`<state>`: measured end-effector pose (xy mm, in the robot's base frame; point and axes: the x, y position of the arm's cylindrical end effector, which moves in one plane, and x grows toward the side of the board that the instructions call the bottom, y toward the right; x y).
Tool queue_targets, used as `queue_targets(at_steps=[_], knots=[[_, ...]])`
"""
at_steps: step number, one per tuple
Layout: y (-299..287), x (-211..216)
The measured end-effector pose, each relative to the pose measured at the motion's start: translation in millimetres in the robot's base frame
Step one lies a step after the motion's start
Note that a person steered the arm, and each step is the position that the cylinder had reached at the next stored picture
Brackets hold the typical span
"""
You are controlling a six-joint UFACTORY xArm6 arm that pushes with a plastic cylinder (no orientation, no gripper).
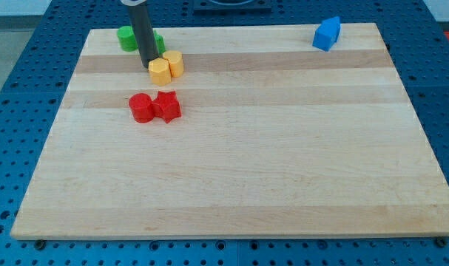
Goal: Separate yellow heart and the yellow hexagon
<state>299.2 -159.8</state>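
Two yellow blocks touch each other near the view's top left. The yellow hexagon is the lower-left one and the yellow heart is the upper-right one. My tip rests on the board just left of the hexagon, touching or nearly touching its upper-left side. The dark rod rises from there and out of the view's top, covering part of the green blocks.
Two green blocks lie behind the rod at the top left edge. A red cylinder and a red star touch below the yellow pair. Two blue blocks sit at the top right. The wooden board lies on a blue perforated table.
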Motion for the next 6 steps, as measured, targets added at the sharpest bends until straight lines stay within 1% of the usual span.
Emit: queue_targets(at_steps=[1, 2, 6], knots=[[-16, 12], [-20, 18], [65, 21]])
